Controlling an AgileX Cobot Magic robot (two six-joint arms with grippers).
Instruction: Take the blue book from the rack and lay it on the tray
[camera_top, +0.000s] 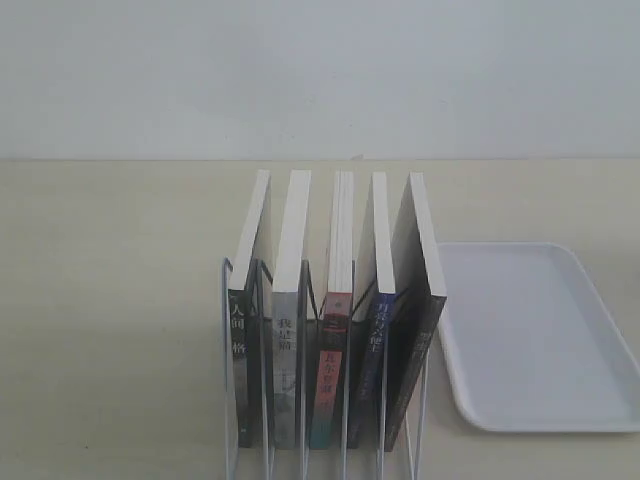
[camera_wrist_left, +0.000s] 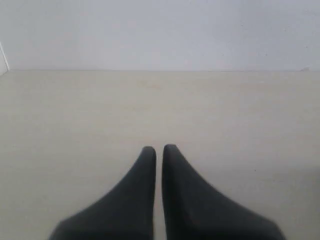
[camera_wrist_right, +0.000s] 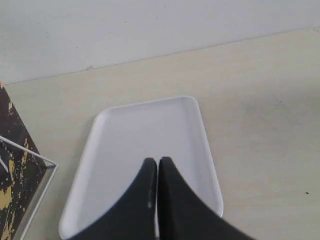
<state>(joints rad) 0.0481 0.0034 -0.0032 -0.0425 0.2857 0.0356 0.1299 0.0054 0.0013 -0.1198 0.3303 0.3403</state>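
Bearing white characters — blue book (blurred).

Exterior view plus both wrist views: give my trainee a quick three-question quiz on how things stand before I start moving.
1. True or false: the blue book already lies on the tray.
2. Pick one: counting from the left in the exterior view, the blue book stands in the rack as A) second, B) fourth, C) fifth.
3. Short answer: whose wrist view shows the tray, the left gripper or the right gripper?

Key: 1 false, it stands upright in the rack; 2 B; 3 right gripper.
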